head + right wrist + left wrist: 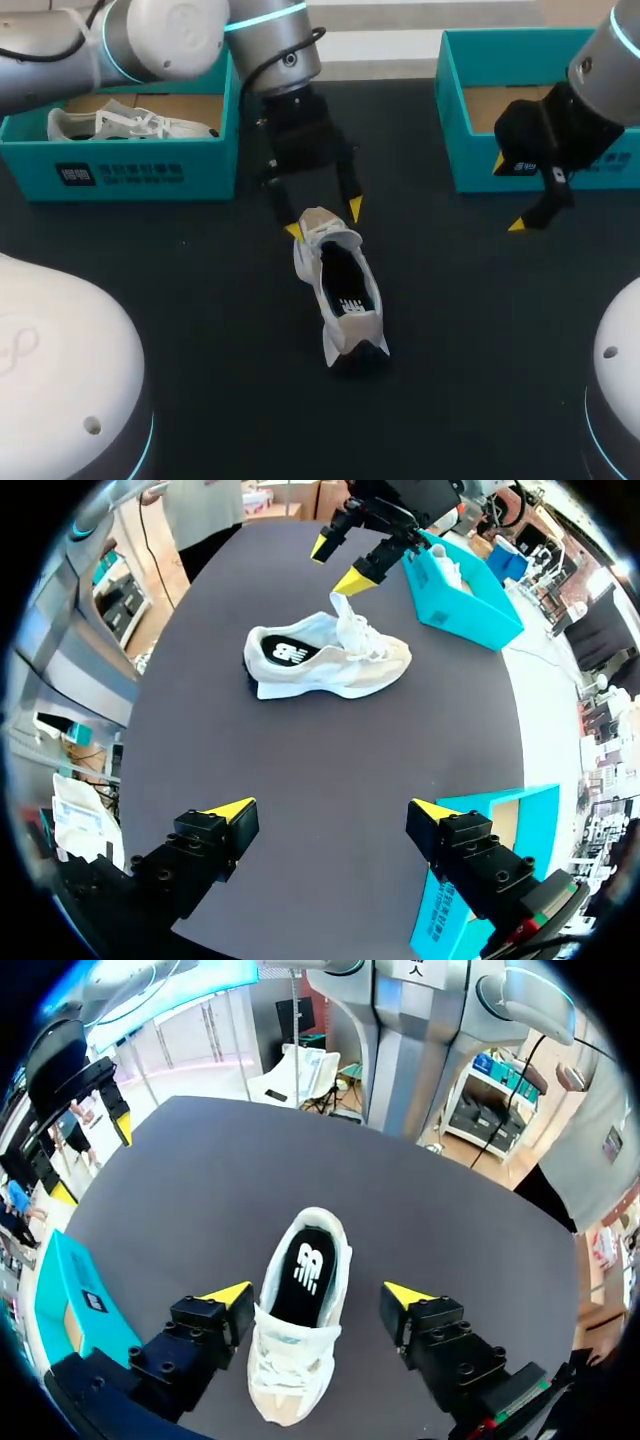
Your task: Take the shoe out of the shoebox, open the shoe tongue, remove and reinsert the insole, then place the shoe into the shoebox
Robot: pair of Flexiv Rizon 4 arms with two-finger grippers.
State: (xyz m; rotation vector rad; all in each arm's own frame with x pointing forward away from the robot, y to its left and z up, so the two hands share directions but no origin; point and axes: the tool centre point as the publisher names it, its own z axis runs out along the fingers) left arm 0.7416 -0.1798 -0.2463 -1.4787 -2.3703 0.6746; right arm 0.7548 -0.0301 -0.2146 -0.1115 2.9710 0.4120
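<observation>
The shoe (340, 290) stands mid-table (200, 300), already out of its box, the insole apparently inside. The left gripper (323, 219) hangs open astride its laced front. The right gripper (507, 195) is open and empty beside the right shoebox (470, 165). Tongue, insole and reboxing seem left to do.

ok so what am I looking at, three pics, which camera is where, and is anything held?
Two robot arms work at a dark table. One picture looks down from overhead; the two round ones come from a camera on each arm's wrist. A white shoe lies on the table. The left shoebox holds a second shoe; the right shoebox shows only a bare floor. The left pincer straddles the white shoe's laced end, open. The right pincer is open and holds nothing.
</observation>
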